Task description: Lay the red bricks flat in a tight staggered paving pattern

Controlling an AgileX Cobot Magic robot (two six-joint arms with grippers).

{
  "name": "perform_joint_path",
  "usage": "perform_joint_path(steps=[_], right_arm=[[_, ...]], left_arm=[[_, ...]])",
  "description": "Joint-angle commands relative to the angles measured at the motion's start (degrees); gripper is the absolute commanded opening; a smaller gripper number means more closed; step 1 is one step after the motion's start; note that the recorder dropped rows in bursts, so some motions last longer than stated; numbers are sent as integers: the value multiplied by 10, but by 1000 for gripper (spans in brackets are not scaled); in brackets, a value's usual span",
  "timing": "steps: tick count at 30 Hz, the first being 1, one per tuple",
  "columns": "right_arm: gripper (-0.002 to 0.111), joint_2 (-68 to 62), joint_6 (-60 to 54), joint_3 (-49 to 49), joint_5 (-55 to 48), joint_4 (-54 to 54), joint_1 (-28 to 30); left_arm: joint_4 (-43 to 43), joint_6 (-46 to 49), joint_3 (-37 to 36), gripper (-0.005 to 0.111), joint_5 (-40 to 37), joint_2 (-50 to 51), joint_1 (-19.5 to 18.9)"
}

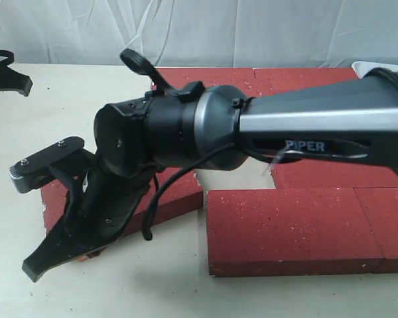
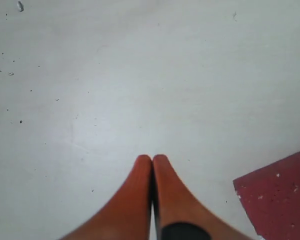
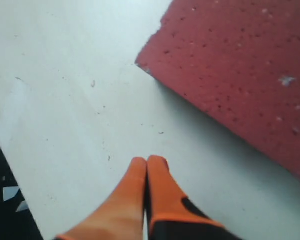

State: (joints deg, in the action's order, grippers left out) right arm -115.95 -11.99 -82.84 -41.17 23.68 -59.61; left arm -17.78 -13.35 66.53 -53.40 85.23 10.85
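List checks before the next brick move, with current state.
1. Right gripper shut and empty: ok.
2. Left gripper shut, over the table: ok.
3. Right gripper against a brick: not ok; table shows between its fingertips and the nearest brick.
4. Loose brick square to the laid bricks: not ok; skewed, with a gap between.
5. Laid pattern tight: cannot tell; the right arm hides much of it.
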Motion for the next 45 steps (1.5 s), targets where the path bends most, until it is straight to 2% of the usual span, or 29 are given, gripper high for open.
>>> perform_joint_path(steps=[1,4,9,12,14,19,32,45], right_arm=[[-1,-22,9,-18,7,22,-5],[-1,-40,17,-44,-9,24,-5],[-1,-61,18,-87,-30,28,-5],[-1,-76,22,-107,-51,27,-5],[-1,-84,23,-113,-56,27,-5],[-1,-96,30,-113,-59,27,-7],[-1,-121,39,-113,11,23,-22],[-1,-126,51,-113,153,22,-21]], left_arm=[[6,-10,14,0,-2,-2,-4],[54,23,16,0,27,-24,-37],[221,119,16,0,43,-54,-126],[315,172,16,0,45,-55,-162],[345,194,16,0,47,-55,-172],[353,201,16,0,56,-55,-172],[356,201,16,0,62,-55,-172],[356,201,16,0,71,-55,-172]])
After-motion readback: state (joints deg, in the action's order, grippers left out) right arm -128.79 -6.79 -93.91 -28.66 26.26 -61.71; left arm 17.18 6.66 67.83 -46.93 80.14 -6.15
